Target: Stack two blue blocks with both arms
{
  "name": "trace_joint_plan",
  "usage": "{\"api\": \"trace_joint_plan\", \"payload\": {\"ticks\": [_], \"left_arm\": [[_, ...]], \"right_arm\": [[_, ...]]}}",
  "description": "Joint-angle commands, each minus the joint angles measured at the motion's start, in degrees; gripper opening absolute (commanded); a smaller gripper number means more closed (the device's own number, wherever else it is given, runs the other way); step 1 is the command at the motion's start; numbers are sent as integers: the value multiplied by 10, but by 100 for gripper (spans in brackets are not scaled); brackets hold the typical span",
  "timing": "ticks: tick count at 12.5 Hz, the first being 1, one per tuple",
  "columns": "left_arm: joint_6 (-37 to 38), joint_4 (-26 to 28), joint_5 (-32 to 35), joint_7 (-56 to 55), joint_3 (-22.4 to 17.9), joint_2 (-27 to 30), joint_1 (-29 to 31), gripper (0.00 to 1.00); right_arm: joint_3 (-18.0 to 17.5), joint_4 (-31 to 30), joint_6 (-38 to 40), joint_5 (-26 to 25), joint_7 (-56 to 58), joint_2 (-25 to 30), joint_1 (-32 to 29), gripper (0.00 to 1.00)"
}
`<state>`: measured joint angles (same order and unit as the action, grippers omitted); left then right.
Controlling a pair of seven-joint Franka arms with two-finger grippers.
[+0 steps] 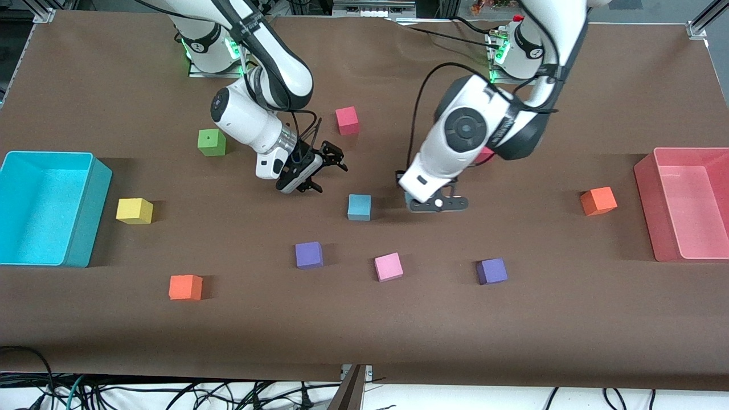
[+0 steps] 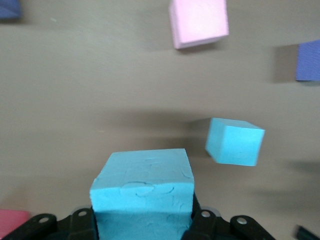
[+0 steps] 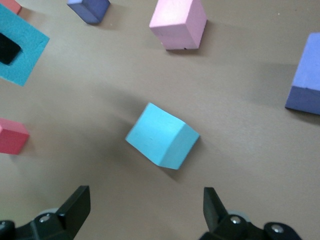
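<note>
My left gripper (image 1: 435, 203) is shut on a sky-blue block (image 2: 142, 192) and holds it well above the table; in the front view my hand hides most of that block. The second blue block (image 1: 359, 206) lies free on the table beside it, toward the right arm's end. It also shows in the left wrist view (image 2: 234, 141) and in the right wrist view (image 3: 162, 135). My right gripper (image 1: 327, 173) is open and empty, over the bare table beside the free block. In the right wrist view my right gripper (image 3: 145, 210) has its jaws wide apart, with the block ahead of them.
A purple cube (image 1: 308, 254), a pink cube (image 1: 388, 266) and another purple cube (image 1: 491, 271) lie nearer the camera. Red (image 1: 347, 120), green (image 1: 211, 142), yellow (image 1: 134, 210) and orange (image 1: 185, 287) (image 1: 598, 200) cubes lie around. A turquoise bin (image 1: 85, 228) and a pink bin (image 1: 643, 193) stand at the table's ends.
</note>
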<state>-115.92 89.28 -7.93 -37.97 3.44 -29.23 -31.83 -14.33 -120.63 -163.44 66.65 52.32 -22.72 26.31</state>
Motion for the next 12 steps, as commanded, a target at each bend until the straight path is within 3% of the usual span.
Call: {"api": "trace_joint_plan", "payload": {"ticks": [1, 4, 6, 8, 12], "left_arm": [[11, -88, -9, -33, -14, -58, -26, 0], [-29, -96, -8, -38, -16, -82, -32, 0], [-39, -120, -8, -52, -27, -107, -45, 0], [-43, -153, -7, -62, -40, -133, -60, 0], [-81, -156, -7, -62, -51, -147, -77, 0]], "right_arm": [[-4, 23, -32, 115, 149, -39, 15, 100], [0, 44, -7, 290, 350, -63, 17, 100], [15, 59, 40, 369, 458, -85, 20, 100], [44, 84, 66, 427, 559, -114, 36, 100], [71, 125, 110, 498, 669, -160, 52, 100]]}}
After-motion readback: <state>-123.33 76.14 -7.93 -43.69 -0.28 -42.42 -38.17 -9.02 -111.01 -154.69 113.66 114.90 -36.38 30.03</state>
